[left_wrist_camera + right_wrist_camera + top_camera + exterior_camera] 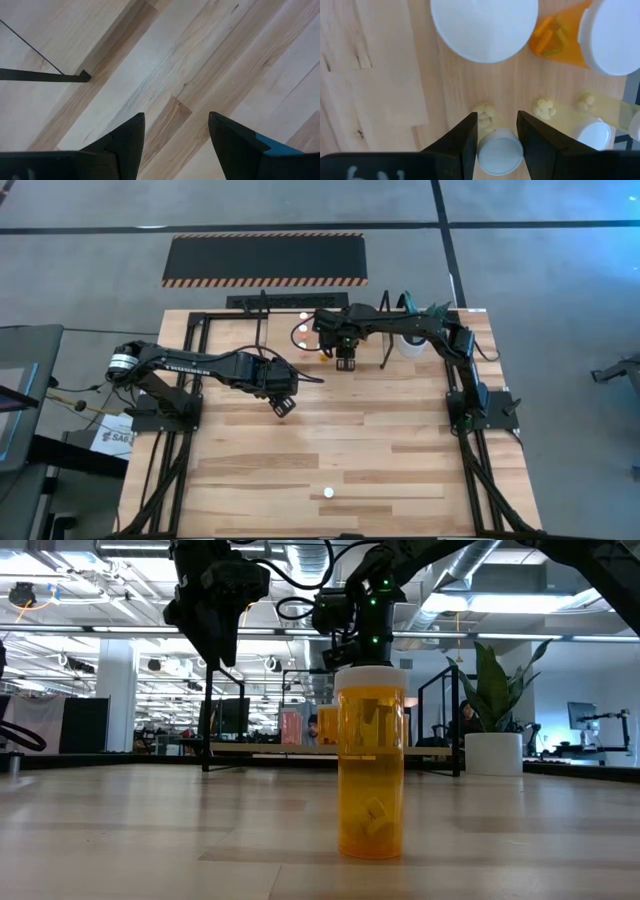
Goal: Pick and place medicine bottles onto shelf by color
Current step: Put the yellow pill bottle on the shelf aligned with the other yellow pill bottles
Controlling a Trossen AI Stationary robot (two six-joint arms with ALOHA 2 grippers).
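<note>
Wooden table (380, 450) — right pincer (496, 131) clasps a white-capped pale bottle (500, 151); left pincer (176, 137) wide, empty.

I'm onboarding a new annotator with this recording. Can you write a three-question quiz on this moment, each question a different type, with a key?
1. True or false: the left gripper is holding a medicine bottle.
2. Multiple choice: where does the lone yellow bottle with a white cap stand? A) on the shelf B) on the open table, near its front edge C) in the left gripper
3. Short answer: what sits between the fingers of the right gripper?

Key:
1. False: its fingers are apart over bare wood, nothing between them.
2. B
3. A small white-capped bottle, seen from above, by the other bottles at the shelf.
</note>
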